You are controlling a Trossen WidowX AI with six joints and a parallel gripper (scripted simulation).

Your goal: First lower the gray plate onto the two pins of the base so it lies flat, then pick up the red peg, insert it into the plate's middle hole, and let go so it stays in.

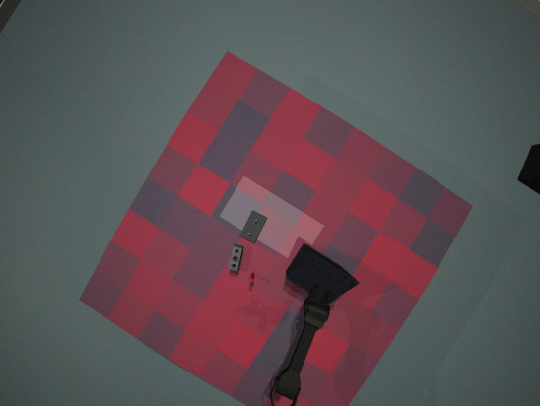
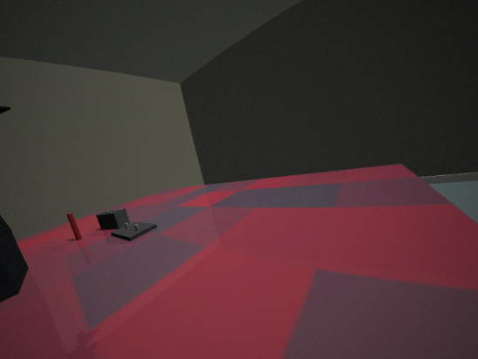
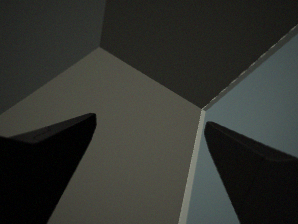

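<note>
The gray plate point(image 1: 236, 254) point(image 2: 114, 220) is a block with three holes on top. It rests on the patterned surface beside the base point(image 1: 253, 228) point(image 2: 135, 233), apart from it. The base is a flat dark slab with two small bare pins pointing up. The red peg point(image 1: 251, 278) point(image 2: 74, 226) stands roughly upright near the plate, apart from both. My gripper point(image 3: 151, 123) is open and empty in the wrist view, with only walls and floor behind its fingers. It is away from all three parts, and none of them shows in the wrist view.
A large dark block point(image 1: 320, 271) joins the dark arm point(image 1: 303, 347) in the top view, right of the parts. A dark form point(image 2: 9, 263) stands at the left edge of the exterior view. Another black object point(image 1: 532, 169) is at the far right of the top view.
</note>
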